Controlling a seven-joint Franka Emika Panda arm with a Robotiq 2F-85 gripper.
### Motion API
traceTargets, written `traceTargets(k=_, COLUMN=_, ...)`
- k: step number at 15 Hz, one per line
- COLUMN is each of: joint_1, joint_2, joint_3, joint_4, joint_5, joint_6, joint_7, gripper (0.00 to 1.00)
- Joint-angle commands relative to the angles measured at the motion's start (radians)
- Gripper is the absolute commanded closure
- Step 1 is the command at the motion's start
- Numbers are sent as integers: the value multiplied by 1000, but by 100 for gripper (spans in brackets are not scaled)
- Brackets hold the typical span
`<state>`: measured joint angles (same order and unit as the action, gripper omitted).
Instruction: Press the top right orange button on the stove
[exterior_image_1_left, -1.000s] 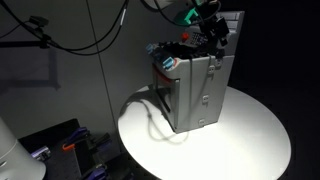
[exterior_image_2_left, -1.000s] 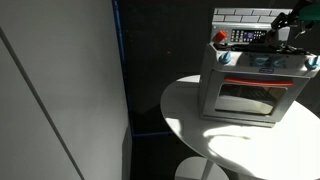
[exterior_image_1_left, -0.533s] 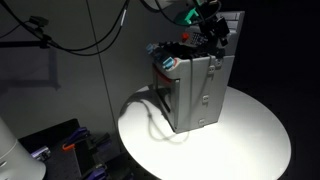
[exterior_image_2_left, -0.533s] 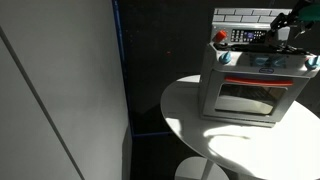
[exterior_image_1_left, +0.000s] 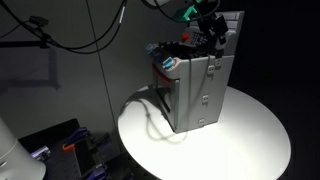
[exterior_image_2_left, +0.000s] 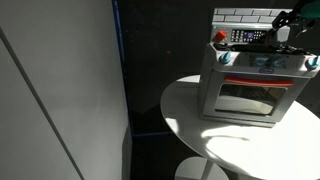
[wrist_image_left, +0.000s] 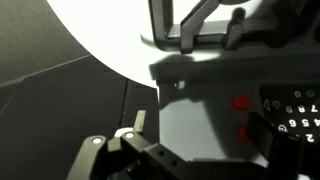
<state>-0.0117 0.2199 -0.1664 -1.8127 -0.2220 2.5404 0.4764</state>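
The small grey toy stove (exterior_image_1_left: 195, 90) stands on a round white table, with its front door facing the camera in an exterior view (exterior_image_2_left: 255, 85). Its pale tiled back panel (exterior_image_2_left: 245, 15) rises behind a dark control strip (exterior_image_2_left: 248, 37). My gripper (exterior_image_1_left: 212, 30) hovers over the stove's top by the back panel, also seen at the frame's right edge (exterior_image_2_left: 286, 28). In the wrist view my gripper (wrist_image_left: 200, 135) is open and empty, its fingers apart. Two orange-red buttons (wrist_image_left: 241, 102) (wrist_image_left: 243, 130) lie just by the right finger, beside the strip (wrist_image_left: 295, 105).
The round white table (exterior_image_1_left: 240, 140) carries only the stove and drops off all round (exterior_image_2_left: 240, 150). A red knob (exterior_image_2_left: 220, 37) sits at the stove's top corner. Cables hang behind (exterior_image_1_left: 70, 40). A pale wall panel (exterior_image_2_left: 60, 90) fills one side.
My gripper has shifted very slightly above the stove's top. Nothing else has moved.
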Motion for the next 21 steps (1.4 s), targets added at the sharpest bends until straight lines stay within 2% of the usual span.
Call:
traceTargets(k=1, joint_1=-12, joint_2=-59, joint_3=21, joint_4=-35, joint_5=57, joint_6=-49, joint_7=-64, gripper=0)
traceTargets(k=6, joint_1=-30, joint_2=-109, joint_3=52, joint_4=-55, joint_5=189, joint_6=-176, joint_7=-196, gripper=0)
traceTargets(k=9, joint_1=-37, joint_2=-141, joint_3=68, joint_4=-51, joint_5=260, joint_6=-307, joint_7=-296, gripper=0)
traceTargets(k=17, joint_1=-36, joint_2=-246, joint_3=71, joint_4=-22, joint_5=244, joint_6=-694, joint_7=-473, gripper=0)
traceTargets(k=21, joint_1=-34, joint_2=-305, joint_3=70, joint_4=-23, joint_5=232, joint_6=-843, joint_7=-551, gripper=0)
